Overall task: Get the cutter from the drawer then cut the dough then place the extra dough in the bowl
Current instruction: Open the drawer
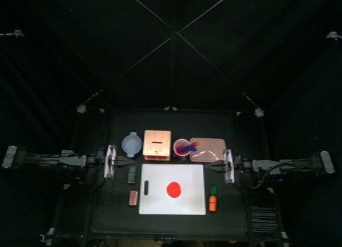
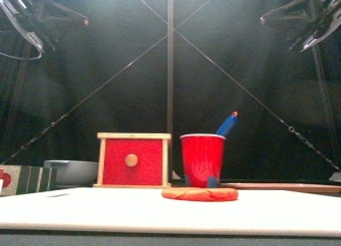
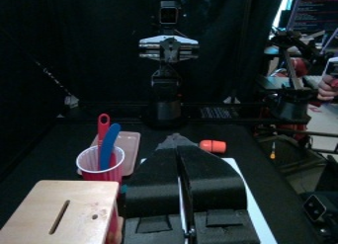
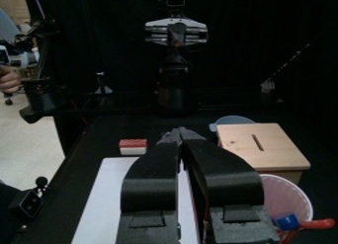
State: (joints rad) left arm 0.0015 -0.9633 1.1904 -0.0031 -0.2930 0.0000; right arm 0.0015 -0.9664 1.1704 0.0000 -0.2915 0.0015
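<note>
Top view: soft red dough [image 1: 174,188] is laid on the white board [image 1: 194,204], wooden box [image 1: 159,146] behind, cutter likely shut inside. The left gripper [image 1: 110,163] and right gripper [image 1: 227,163] are held closed; the drawer knob [image 2: 131,160] should be pinched.

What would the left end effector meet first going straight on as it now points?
Probably the right end effector, which faces it from the opposite side. The left end effector sits higher than the red cup and white cutting board, so nothing seems to lie between, though depth is unclear.
</note>
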